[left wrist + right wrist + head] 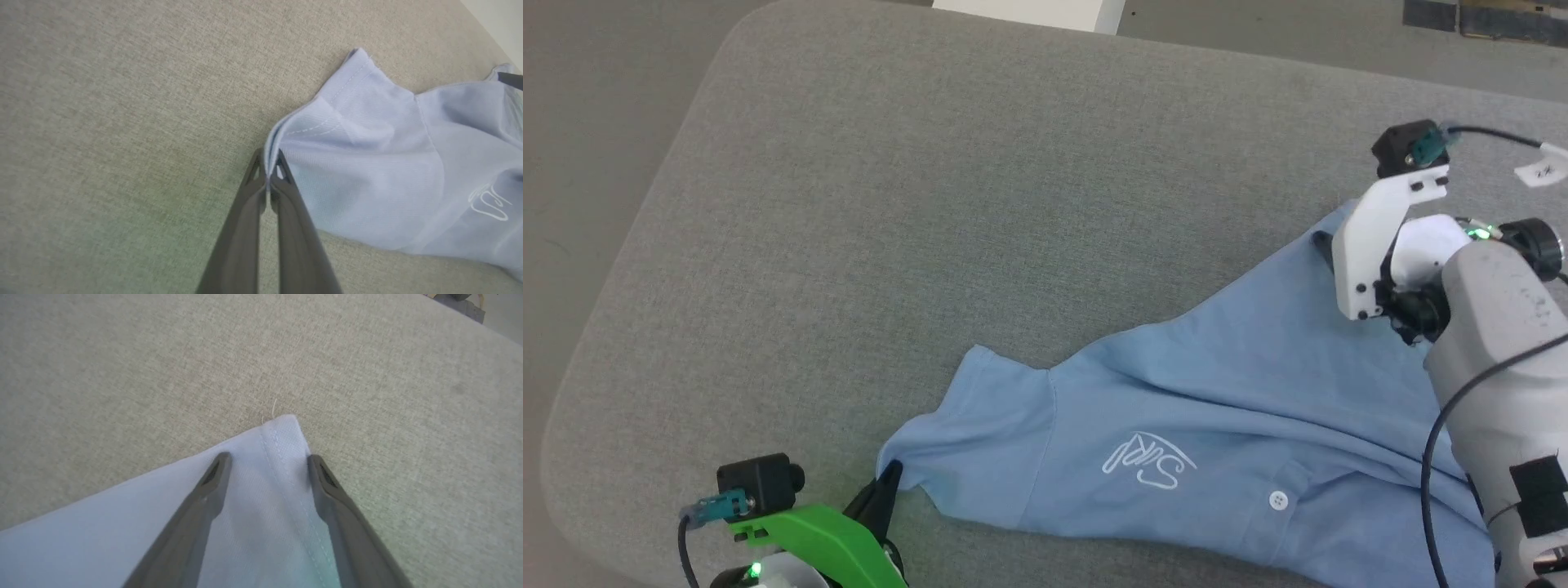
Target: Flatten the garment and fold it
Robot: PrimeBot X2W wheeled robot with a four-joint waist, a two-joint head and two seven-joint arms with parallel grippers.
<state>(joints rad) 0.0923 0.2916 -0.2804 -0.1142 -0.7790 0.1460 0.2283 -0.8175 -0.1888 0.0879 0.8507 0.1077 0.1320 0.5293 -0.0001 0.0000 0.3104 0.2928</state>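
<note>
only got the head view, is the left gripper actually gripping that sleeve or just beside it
observer: gripping; the left wrist view shows the left gripper shut on the folded sleeve edge of the garment.
operator: and the right one, its wrist hides the fingers
observer: the right gripper is open, fingers astride a stitched corner of the garment.
operator: corner lifted
observer: it looks flat on the table, a loose thread at its tip.
</note>
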